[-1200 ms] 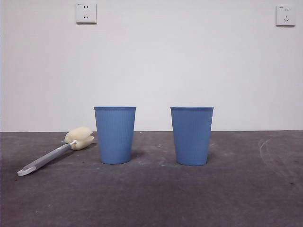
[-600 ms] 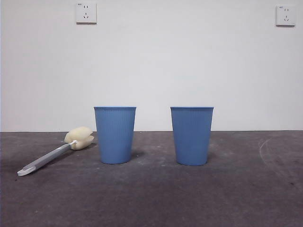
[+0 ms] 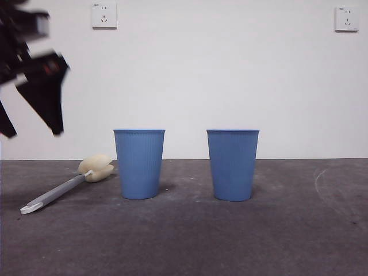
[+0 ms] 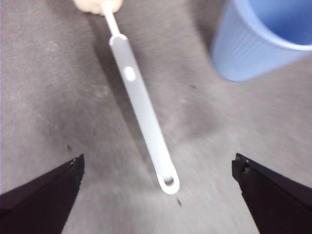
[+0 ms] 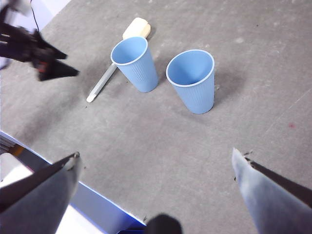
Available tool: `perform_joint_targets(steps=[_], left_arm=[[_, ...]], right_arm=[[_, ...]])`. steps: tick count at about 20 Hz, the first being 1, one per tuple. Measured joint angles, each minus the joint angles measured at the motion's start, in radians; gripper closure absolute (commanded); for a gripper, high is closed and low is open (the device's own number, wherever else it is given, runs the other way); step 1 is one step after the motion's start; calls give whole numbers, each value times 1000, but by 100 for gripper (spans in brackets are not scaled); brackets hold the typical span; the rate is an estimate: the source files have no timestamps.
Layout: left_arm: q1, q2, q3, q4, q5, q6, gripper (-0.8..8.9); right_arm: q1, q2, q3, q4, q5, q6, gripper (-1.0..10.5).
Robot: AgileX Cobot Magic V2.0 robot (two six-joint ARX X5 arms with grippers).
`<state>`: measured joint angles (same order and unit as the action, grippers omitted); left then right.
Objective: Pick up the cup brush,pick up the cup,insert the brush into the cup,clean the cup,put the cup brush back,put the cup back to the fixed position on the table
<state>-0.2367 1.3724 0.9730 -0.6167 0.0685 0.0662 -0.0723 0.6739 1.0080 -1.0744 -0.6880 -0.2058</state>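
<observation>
The cup brush (image 3: pixel 54 195) lies on the table (image 3: pixel 230 241) at the left, its cream sponge head (image 3: pixel 96 168) close to the left of two blue cups. Both cups stand upright, the left cup (image 3: pixel 139 164) and the right cup (image 3: pixel 233 165). My left gripper (image 3: pixel 32 133) hangs open above the brush handle, blurred. In the left wrist view the grey handle (image 4: pixel 141 112) runs between the wide-open left gripper (image 4: pixel 158 158), apart from both jaws, with a cup (image 4: pixel 258 39) beside it. My right gripper (image 5: pixel 156 156) is open and empty, high above the cups (image 5: pixel 192 80).
Two wall sockets (image 3: pixel 104 15) sit on the white wall behind the table. In the right wrist view the table's near edge (image 5: pixel 73 185) shows, along with the left arm (image 5: pixel 48 68) over the brush (image 5: pixel 102 83).
The left arm has come into the front view at the top left, where nothing showed before. The brush and both cups have not moved.
</observation>
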Motion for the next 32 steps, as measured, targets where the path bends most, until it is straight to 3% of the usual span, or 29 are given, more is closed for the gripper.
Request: perform_joint_targets(steps=[13, 16, 19, 22, 26, 28, 32], left_arm=[[-31, 273, 0, 133, -66, -95, 225], [-33, 291, 0, 134, -66, -114, 402], [-42, 299, 0, 133, -65, -132, 505], [-55, 299, 0, 124, -62, -142, 703], [-61, 299, 0, 103, -47, -167, 734], [-61, 299, 2, 94, -44, -174, 823], [-60, 299, 3, 86, -43, -180, 822]], right_arm=[[0, 24, 0, -1, 0, 0, 382], [0, 24, 0, -1, 0, 0, 383], [0, 24, 0, 0, 0, 0, 383], [0, 24, 0, 0, 0, 0, 383], [0, 24, 0, 0, 0, 0, 383], [0, 24, 0, 0, 0, 0, 383], [0, 24, 0, 0, 0, 0, 383]])
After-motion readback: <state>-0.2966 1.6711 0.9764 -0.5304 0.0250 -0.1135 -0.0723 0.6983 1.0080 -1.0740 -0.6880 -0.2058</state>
